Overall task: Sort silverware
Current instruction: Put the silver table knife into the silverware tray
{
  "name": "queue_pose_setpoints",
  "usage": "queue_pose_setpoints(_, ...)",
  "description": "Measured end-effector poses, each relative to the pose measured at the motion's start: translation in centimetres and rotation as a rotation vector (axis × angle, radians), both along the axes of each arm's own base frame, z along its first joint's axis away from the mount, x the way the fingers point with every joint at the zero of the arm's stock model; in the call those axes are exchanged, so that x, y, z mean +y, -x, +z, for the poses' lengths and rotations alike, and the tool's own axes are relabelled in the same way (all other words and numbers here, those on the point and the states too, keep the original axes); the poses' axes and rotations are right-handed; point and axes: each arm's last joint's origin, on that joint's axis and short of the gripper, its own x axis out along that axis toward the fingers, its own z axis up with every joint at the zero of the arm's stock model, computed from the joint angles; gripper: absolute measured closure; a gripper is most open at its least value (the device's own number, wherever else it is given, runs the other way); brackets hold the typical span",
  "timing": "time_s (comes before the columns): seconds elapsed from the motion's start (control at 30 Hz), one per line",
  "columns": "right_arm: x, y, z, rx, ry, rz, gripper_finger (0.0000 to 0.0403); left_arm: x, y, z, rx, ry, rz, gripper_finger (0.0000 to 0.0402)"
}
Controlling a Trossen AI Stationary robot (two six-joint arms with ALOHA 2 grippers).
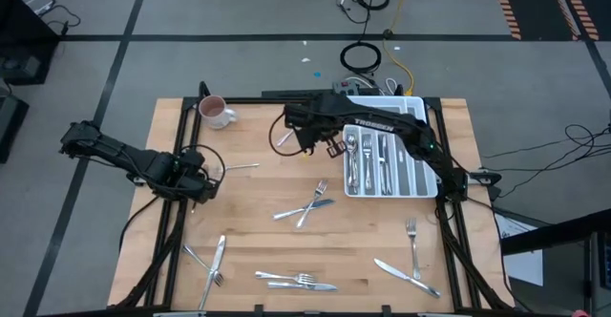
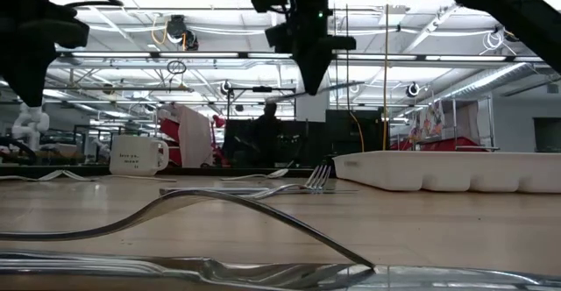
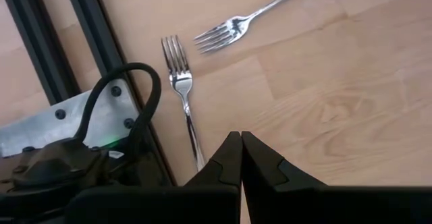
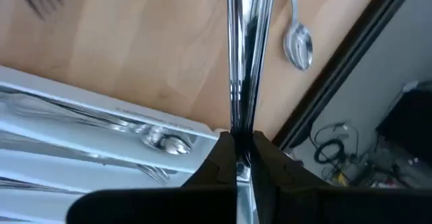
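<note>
Silverware lies scattered on the wooden table: crossed pieces (image 1: 307, 207), a fork and knife (image 1: 296, 281) near the front edge, a fork (image 1: 412, 245), a knife (image 1: 215, 264). More pieces lie in the white tray (image 1: 417, 169). My right gripper (image 1: 304, 134) is above the table left of the tray, shut on a slim silver piece (image 4: 246, 62); whether that is a fork, spoon or knife, I cannot tell. My left gripper (image 3: 241, 143) is shut near the table's left edge, beside a fork (image 3: 182, 89); it does not touch that fork. My right gripper pinches the slim silver piece between its two fingers (image 4: 219, 160), near its middle. The fingers point down from above and lie across the piece. The piece is lifted clear of the table and is held roughly level.
A white mug (image 1: 215, 112) stands at the far left of the table. A spoon (image 4: 297, 45) lies on the wood near the far edge. A second fork (image 3: 250, 21) lies ahead of the left gripper. Black frame rails (image 3: 40, 48) run along the table's edges. Cables lie on the floor beyond.
</note>
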Motion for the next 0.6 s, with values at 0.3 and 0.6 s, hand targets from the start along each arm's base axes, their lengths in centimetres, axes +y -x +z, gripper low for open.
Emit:
queue_pose_setpoints(0.3,4.8,3.3,1.8,0.035,-0.061,0.159,0.0403,0.0,0.0,0.0,0.001,0.000,-0.007,0.0397)
queue_pose_setpoints(0.6,7.6,14.7,0.0,0.325,0.032,0.394,0.0402,0.1,-0.2,0.0,-0.033,-0.049,-0.021,0.0397)
